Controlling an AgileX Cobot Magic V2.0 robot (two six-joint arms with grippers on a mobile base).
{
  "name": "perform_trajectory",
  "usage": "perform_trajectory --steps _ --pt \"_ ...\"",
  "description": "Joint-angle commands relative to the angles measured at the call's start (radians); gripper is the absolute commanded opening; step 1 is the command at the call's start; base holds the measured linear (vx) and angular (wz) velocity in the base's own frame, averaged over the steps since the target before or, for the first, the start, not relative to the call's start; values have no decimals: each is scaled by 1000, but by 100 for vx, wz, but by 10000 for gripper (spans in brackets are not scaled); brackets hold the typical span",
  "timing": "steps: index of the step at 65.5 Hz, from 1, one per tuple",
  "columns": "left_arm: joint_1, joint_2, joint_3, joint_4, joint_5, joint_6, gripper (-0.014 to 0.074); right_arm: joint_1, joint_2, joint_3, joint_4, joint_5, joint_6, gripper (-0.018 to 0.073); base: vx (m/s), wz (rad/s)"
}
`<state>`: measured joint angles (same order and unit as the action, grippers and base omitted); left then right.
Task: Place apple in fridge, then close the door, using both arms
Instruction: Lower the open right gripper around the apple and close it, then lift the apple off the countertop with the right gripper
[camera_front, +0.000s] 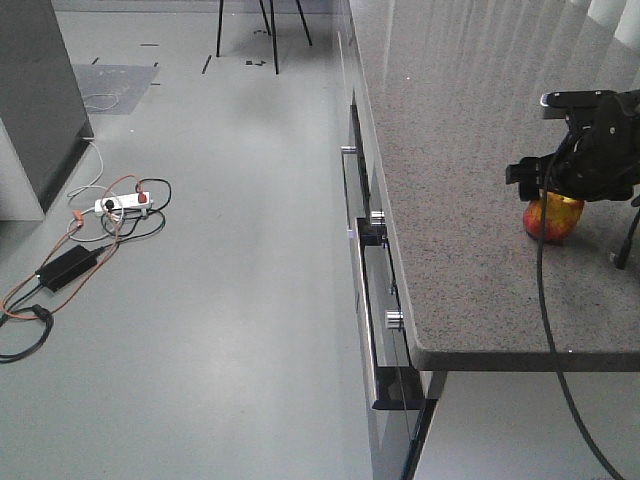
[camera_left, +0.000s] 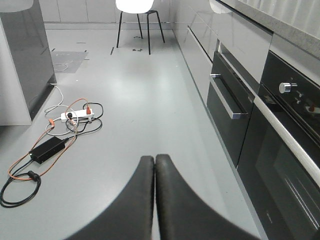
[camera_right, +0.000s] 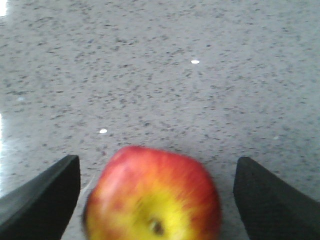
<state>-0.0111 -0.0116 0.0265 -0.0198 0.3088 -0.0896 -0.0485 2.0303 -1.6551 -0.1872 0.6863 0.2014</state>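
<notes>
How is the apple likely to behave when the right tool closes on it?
The apple looks round and smooth, so it may roll on the flat speckled counter if nudged off-centre. It sits inside the open right tool, touching neither finger, so a centred squeeze should probably hold. Likely firm, though hard pinching might bruise it.

A grey speckled stone table (camera_front: 470, 150) carries a small round red-and-yellow apple (camera_front: 553, 217), which sits on the table's top towards its near end. Left of the table spreads a smooth pale grey floor (camera_front: 240, 320). Well left of the table, a white power strip (camera_front: 122, 204), a black rectangular power brick (camera_front: 66, 266) and tangled orange and black cables (camera_front: 38, 314) lie on it. A flat grey square mat (camera_front: 115, 88) lies farther back. Thin black chair legs (camera_front: 262, 30) stand just left of the table's far end.
</notes>
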Motion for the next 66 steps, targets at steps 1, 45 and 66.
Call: perform_trajectory --steps 1,45,66 --pt "-2 -14 19 -6 -65 -2 -6 3 -51 -30 42 -47 -26 594 0 0" --pt "-2 -14 19 -6 -65 -2 -6 3 3 -30 80 -25 -33 288 0 0" --pt "-2 -14 19 -6 -65 -2 -6 3 -88 -30 98 14 -104 93 0 0"
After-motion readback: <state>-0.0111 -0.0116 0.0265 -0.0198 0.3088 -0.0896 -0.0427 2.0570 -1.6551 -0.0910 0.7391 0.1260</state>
